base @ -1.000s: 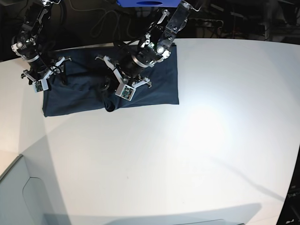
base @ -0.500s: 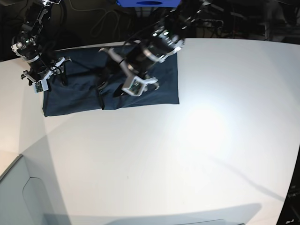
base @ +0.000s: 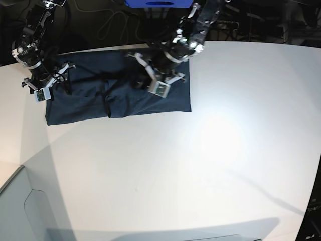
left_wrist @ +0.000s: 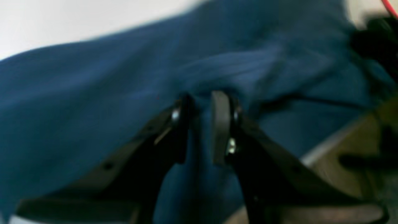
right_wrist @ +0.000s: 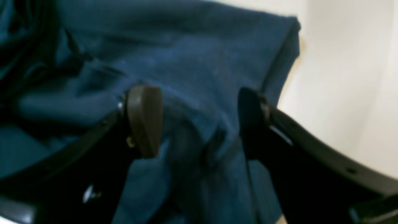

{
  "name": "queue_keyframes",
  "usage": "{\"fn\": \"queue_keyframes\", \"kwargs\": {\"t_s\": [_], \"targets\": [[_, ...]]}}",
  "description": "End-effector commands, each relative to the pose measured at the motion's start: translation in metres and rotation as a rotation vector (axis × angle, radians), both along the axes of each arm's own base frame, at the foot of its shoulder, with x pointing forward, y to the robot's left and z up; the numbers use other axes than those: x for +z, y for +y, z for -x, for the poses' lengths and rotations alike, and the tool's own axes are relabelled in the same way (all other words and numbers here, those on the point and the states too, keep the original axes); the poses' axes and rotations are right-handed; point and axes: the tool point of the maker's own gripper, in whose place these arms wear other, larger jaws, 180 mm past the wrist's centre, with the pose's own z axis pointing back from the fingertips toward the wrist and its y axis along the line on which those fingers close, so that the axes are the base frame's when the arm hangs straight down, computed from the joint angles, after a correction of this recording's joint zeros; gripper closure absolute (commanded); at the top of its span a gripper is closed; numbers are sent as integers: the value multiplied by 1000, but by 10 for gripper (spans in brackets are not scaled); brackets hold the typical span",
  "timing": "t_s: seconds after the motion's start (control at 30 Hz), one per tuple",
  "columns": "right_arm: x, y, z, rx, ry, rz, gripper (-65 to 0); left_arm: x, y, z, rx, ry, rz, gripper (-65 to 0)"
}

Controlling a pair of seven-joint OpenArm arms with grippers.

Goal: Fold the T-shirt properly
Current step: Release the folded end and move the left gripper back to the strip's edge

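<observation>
T-shirt (base: 120,95), a plain dark navy-blue short-sleeved cotton garment, lies on the white tabletop (base: 210,165) toward its far left part in the base view, as a long band partly folded, with a raised fold line near its middle. Its long axis runs left to right in that view, tilted slightly, with one short end at my right arm and the other at my left. I cannot tell which end holds the collar.

My left gripper (left_wrist: 200,124) sits over the band's right portion. Its jaws stand close together with a narrow strip of blue cloth showing between them; the wrist view is blurred, so I cannot tell whether they pinch that cloth.

My right gripper (right_wrist: 199,121) hovers at the band's left end near a corner, jaws spread wide, with fabric bunched between the pads (right_wrist: 144,119) but not clamped.

I judge this placement serves one purpose: my left gripper works the band's right portion while my right gripper stays open at the left end.
</observation>
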Motion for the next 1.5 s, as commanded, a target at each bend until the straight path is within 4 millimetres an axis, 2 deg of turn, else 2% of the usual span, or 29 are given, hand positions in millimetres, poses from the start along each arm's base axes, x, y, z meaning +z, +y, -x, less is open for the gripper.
{"fn": "queue_keyframes", "kwargs": {"t_s": [0.0, 0.1, 0.23, 0.3, 0.37, 0.47, 0.57, 0.63, 0.73, 0.8, 0.9, 1.03, 1.13, 1.23, 1.3, 1.4, 1.47], "targets": [[13, 0, -6, 24, -46, 3, -365, 14, -19, -3, -32, -34, 49, -121], [13, -2, -6, 23, -46, 7, -365, 18, -54, 9, -152, -52, 60, -121], [17, -10, -8, 27, -50, 30, -365, 39, -95, 34, -311, -111, 94, -121], [20, -22, -6, -6, -57, 43, -365, 46, -110, 47, -379, -131, 107, -121], [28, -34, -10, -40, -81, 52, -366, 49, -119, 56, -419, -140, 113, -121], [32, -45, -9, -73, -93, 63, -392, 54, -115, 53, -414, -155, 114, -121], [33, -51, -8, -90, -92, 66, -467, 58, -94, 42, -368, -177, 103, -121], [33, -51, -11, -90, -97, 64, -506, 67, -69, 21, -287, -207, 95, -121], [32, -50, -12, -92, -97, 57, -532, 74, -28, -4, -152, -224, 82, -121], [23, -52, -10, -102, -76, 38, -536, 79, 9, -25, -21, -216, 101, -121], [8, -52, -12, -122, -49, -3, -536, 75, 80, -51, 214, -155, 166, -121], [-10, -53, -9, -143, -8, -44, -536, 72, 147, -62, 414, -115, 222, -121], [-20, -52, -7, -152, 16, -68, -536, 69, 185, -60, 501, -108, 217, -121], [-31, -51, -2, -163, 43, -88, -531, 65, 206, -57, 547, -103, 193, -121], [-35, -50, -2, -166, 52, -100, -531, 50, 214, -55, 577, -67, 186, -121], [-47, -42, -2, -156, 83, -129, -529, 24, 212, -48, 584, 8, 179, -121], [-52, -38, -1, -149, 96, -137, -511, 14, 209, -44, 582, 34, 175, -121]]}}
